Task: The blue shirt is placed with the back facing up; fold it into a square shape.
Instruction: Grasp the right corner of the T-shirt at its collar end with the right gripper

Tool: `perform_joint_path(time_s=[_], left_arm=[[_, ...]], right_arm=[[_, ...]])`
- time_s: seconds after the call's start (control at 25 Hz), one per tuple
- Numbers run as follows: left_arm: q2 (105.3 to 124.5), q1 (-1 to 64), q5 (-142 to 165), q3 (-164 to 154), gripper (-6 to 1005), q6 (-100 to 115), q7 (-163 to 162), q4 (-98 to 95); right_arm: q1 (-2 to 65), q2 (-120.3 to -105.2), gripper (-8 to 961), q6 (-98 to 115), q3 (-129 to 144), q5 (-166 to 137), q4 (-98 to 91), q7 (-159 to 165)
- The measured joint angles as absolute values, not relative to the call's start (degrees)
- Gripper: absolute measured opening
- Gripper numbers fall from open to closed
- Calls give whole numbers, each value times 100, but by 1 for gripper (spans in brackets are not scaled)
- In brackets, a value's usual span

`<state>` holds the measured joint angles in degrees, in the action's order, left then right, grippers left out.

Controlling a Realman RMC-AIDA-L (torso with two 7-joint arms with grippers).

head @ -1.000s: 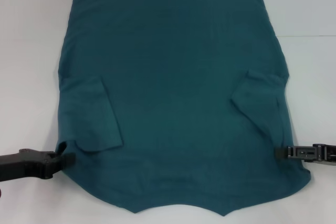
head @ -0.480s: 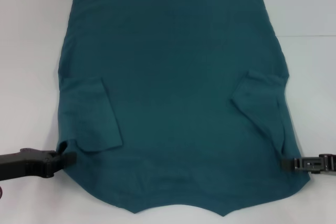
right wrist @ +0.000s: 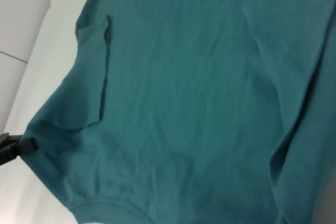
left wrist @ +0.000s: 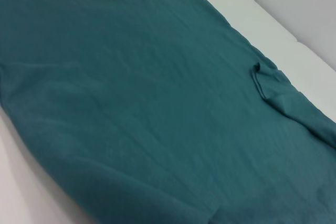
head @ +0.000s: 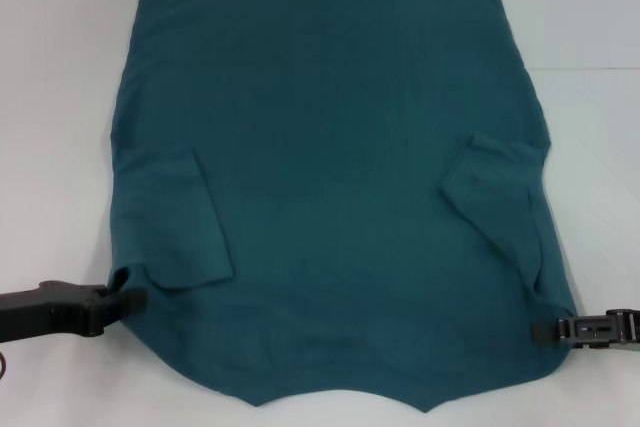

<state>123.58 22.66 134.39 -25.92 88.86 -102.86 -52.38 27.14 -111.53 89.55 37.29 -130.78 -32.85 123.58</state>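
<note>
I have the blue shirt spread flat on the white table, filling most of my head view from the hem at 12 o'clock down to the neckline notch at 6 o'clock. Both sleeves are folded inward onto the body: the left sleeve lies at about 9 o'clock, the right sleeve at about 3 o'clock, the latter a little rumpled.

My left gripper sits at roughly 8 o'clock, right at the shirt's left shoulder edge, where the cloth puckers against its tip. It has the fabric clenched. The same gripper shows small at the shirt's edge in the right wrist view.

My right gripper is at about 4 o'clock, its tip at the right shoulder edge; whether it is released or clenched I cannot tell.

Bare table runs along both long sides of the shirt and past the hem, with a table seam at 2 o'clock. The left wrist view shows the cloth lying smooth with light ripples.
</note>
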Motion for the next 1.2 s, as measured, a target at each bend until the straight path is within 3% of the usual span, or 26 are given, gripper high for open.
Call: perform_joint_path(time_s=[0.64, 0.84, 1.2], left_arm=[[12348, 2298, 13438, -2596, 31, 8876, -10291, -5204], [12343, 2302, 13438, -2601, 31, 8877, -10288, -5203], [12339, 2314, 13438, -2619, 32, 8877, -10299, -5212]], right_arm=[[2602, -11153, 735, 8967, 3310, -13079, -3268, 12330], [2554, -11160, 493, 8959, 3274, -13081, -3263, 12327], [2513, -11171, 292, 8909, 3191, -13064, -3306, 12317]])
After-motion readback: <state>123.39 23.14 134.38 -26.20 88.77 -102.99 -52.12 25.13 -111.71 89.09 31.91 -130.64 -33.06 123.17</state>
